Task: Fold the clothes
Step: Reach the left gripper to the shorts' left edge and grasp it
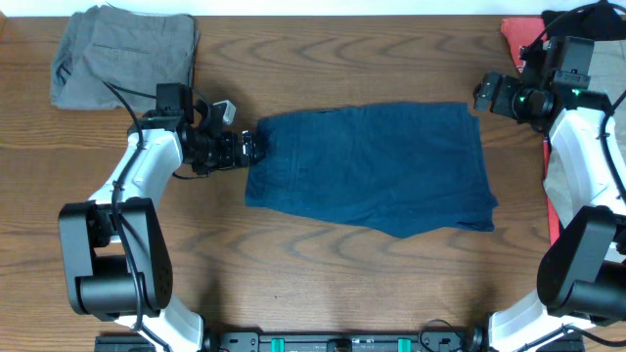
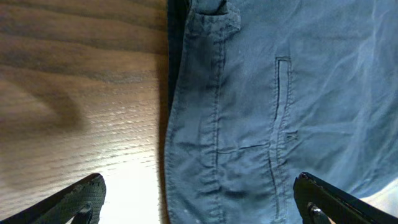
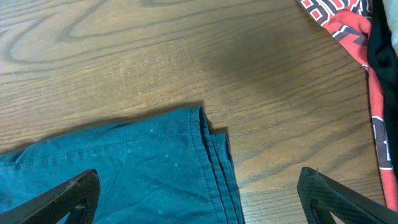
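A dark navy blue pair of cloth shorts (image 1: 370,166) lay spread flat in the middle of the wood-grain counter (image 1: 323,59), its waistband end toward the left edge and its leg hems toward the right edge. In the left wrist view a welt pocket and stitched seams showed on the cloth. The left hand (image 1: 249,149) sat at the waistband end, its two fingers spread as wide as they went. One finger stood over bare wood and the other over the cloth, and the hand gripped nothing. The right hand (image 1: 486,95) hung just beside the far right corner of the shorts, where the layered hem edges stepped out over one another. Its fingers were likewise fully apart and empty. A folded grey pair of cloth shorts (image 1: 122,54) rested at the far left corner of the counter. A red garment with black and white print (image 3: 339,22) lay at the far right corner, with a black cloth (image 3: 382,37) on it.
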You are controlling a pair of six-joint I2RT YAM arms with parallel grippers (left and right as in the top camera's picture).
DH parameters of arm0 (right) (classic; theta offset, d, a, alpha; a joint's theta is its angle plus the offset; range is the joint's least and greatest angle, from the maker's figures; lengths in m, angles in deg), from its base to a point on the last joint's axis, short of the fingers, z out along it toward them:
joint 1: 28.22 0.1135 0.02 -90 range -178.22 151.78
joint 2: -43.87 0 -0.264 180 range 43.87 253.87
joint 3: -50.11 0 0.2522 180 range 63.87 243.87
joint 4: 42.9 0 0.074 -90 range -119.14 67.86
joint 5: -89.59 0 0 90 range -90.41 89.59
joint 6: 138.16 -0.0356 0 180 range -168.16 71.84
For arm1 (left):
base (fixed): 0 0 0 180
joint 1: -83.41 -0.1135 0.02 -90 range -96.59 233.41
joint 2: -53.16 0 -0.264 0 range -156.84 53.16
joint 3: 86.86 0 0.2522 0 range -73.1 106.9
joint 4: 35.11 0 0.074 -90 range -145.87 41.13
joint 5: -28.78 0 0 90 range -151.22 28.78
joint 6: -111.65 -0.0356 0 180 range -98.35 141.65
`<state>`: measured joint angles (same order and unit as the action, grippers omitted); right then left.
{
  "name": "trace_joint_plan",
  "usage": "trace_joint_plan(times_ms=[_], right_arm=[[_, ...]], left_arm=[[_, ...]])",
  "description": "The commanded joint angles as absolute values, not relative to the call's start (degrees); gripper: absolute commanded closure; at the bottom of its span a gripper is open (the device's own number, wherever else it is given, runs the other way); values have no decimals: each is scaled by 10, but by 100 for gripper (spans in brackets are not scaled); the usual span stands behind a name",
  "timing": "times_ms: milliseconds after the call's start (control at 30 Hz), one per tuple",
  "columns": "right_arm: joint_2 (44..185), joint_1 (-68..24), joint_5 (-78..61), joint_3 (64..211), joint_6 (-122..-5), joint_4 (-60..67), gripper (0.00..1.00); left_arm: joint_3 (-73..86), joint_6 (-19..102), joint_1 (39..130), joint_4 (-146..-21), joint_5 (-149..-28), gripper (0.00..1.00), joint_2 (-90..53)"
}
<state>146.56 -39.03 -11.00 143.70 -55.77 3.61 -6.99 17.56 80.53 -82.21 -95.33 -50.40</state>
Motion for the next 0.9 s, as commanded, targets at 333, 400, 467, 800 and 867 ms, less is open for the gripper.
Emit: trace_joint_plan(times_ms=[333, 400, 467, 800, 867], right_arm=[[1452, -394, -109, 1446, -563, 36, 1], [1452, -394, -109, 1446, -563, 36, 1], [1452, -394, -109, 1446, -563, 36, 1], [1452, -394, -109, 1446, -563, 36, 1], [1452, -394, -109, 1446, -562, 36, 1]], left_arm=[[-59, 141, 806, -783, -967, 2, -553], [-59, 141, 806, -777, -985, 2, -564], [-59, 141, 806, -767, -1009, 2, -579], [-60, 142, 806, -773, -1103, 2, -669], [-60, 146, 806, -773, -1116, 2, -691]])
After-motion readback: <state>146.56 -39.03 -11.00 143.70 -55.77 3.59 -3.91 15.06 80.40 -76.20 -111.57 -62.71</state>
